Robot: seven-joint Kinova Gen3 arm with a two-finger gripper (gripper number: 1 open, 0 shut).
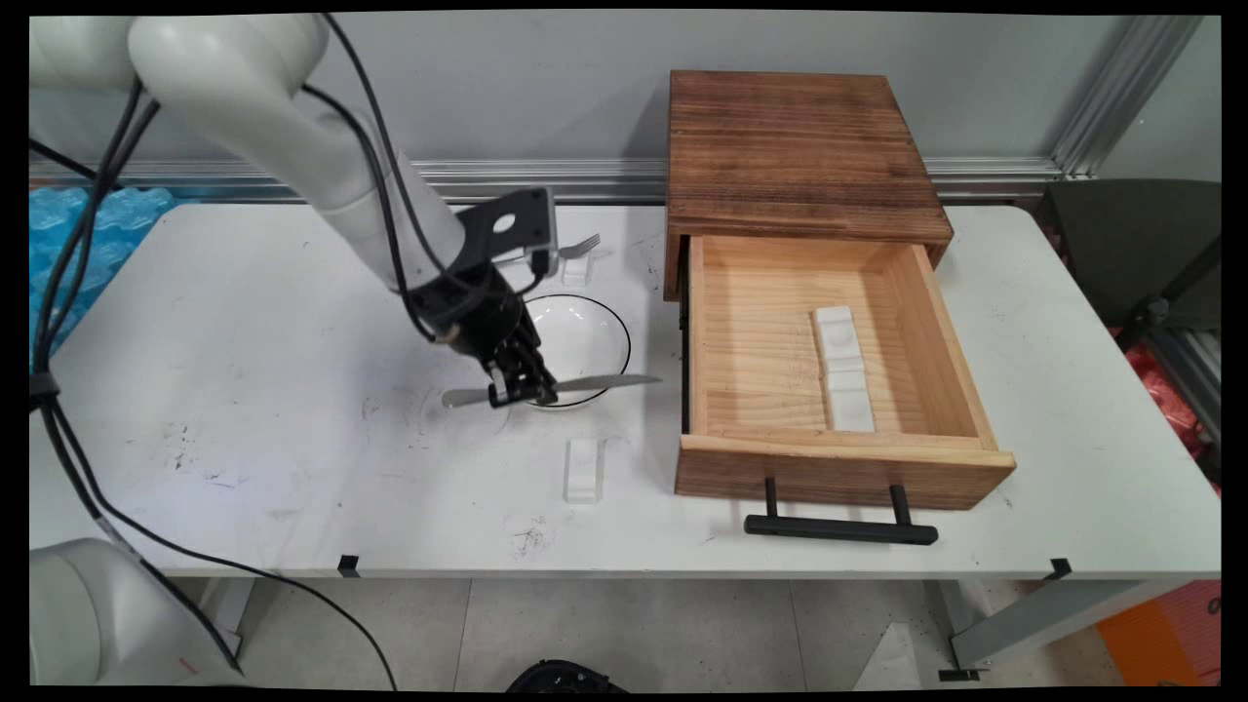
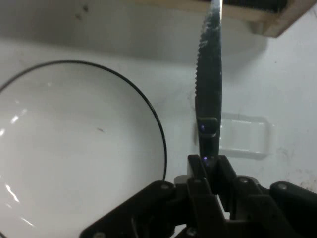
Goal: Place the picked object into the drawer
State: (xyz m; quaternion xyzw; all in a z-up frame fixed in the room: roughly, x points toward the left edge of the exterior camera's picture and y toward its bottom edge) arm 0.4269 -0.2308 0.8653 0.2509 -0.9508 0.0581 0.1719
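We count one silver serrated table knife (image 1: 585, 384), one white black-rimmed bowl (image 1: 585, 336) and two small clear rests (image 1: 584, 470) on the table. The black two-finger gripper (image 1: 522, 391) is clamped on the knife, held level over the bowl's near rim.

I have open tabletop (image 1: 244, 322) on the whole left side, nothing standing there but scuff marks. Right of my gripper (image 1: 522, 388), the knife (image 1: 551, 388) in its fingers lies across the near rim of the white bowl (image 1: 585, 336), its blade tip just short of the open drawer (image 1: 829, 361). The drawer's side wall and the wooden cabinet (image 1: 795, 156) block the way right. A small clear block (image 1: 584, 469) sits near, just in front of the bowl. Behind the bowl, a fork (image 1: 581, 246) on another clear block narrows the far side.
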